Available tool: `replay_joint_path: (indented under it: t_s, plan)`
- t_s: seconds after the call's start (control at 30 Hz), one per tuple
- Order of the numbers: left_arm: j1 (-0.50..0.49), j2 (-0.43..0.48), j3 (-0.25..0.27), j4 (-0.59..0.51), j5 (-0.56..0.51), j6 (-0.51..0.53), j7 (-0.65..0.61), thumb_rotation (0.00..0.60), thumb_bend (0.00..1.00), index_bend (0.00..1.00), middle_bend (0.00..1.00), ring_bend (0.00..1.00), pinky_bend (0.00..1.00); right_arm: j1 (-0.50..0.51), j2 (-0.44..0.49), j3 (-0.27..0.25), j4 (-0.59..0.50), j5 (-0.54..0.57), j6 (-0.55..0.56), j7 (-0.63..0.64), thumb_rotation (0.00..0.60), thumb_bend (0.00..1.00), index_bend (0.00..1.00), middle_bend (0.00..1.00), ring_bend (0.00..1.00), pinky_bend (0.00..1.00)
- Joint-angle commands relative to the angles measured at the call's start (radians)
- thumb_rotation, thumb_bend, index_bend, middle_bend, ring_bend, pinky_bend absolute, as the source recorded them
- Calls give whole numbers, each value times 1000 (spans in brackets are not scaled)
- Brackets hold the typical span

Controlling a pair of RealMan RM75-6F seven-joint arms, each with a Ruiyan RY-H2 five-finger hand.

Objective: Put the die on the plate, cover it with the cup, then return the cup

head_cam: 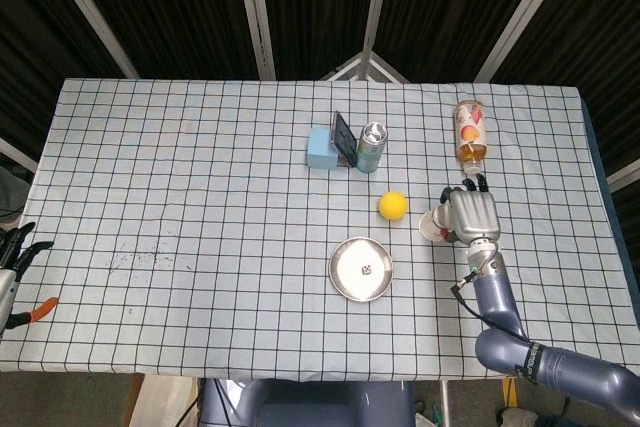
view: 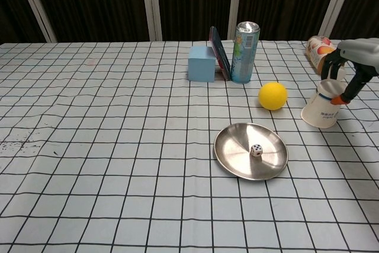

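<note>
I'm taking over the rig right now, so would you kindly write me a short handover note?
Right hand grips the paper cup, upside down and tilted, right of the yellow ball.
Left hand is off the table's left edge, open, holding nothing.
Die lies on the metal plate, uncovered.
Done: die on plate.
Left: cover the die with the cup, then return the cup.
</note>
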Motion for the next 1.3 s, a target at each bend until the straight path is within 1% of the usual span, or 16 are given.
replay_joint_path:
  t_s: [0.03, 0.3, 0.4, 0.47, 0.67, 0.77, 0.87, 1.0, 1.13, 1.3]
  plan:
    - [0, 0, 0, 0, 0, 0, 0, 600, 297, 201, 0, 0, 23, 0, 1, -3, -4, -6, 2, 2, 600, 233, 451, 416, 175, 0]
    - [-1, 0, 0, 0, -1, -2, 2, 600, 297, 202, 0, 0, 24, -2, 5, -3, -18, -51, 28, 20, 600, 233, 517, 450, 204, 0]
    - [-1, 0, -1, 0, -3, -2, 0, 600, 296, 203, 0, 0, 23, -1, 25, 0, -41, -64, 40, 13, 600, 235, 535, 455, 204, 0]
    - [-1, 1, -2, 0, -4, -2, -3, 600, 296, 203, 0, 0, 24, 1, 48, 7, -69, -64, 46, 5, 600, 254, 543, 458, 205, 0]
    - [0, 5, 0, 0, 2, 1, -14, 600, 296, 203, 0, 0, 24, 5, 135, 5, -218, -38, 57, -58, 600, 268, 552, 458, 205, 0]
    - [1, 7, 2, 0, 5, 2, -20, 600, 296, 204, 0, 0, 24, 4, 175, -4, -332, -46, 84, -92, 600, 268, 552, 458, 205, 0]
    - [3, 9, 4, 0, 10, 6, -25, 600, 296, 204, 0, 0, 24, 3, 195, -10, -428, -61, 111, -114, 600, 269, 552, 458, 205, 0]
    - [6, 11, 6, 0, 15, 11, -31, 600, 296, 204, 0, 0, 24, 7, 192, -15, -499, -71, 139, -134, 600, 268, 552, 458, 205, 0]
    - [7, 14, 5, 3, 13, 12, -42, 600, 296, 204, 0, 0, 23, 16, 159, -15, -549, -56, 150, -129, 600, 268, 552, 458, 205, 0]
    - [3, 14, 4, 6, 11, 5, -46, 600, 297, 204, 0, 0, 24, 29, 117, -12, -553, -45, 144, -106, 600, 268, 552, 457, 205, 0]
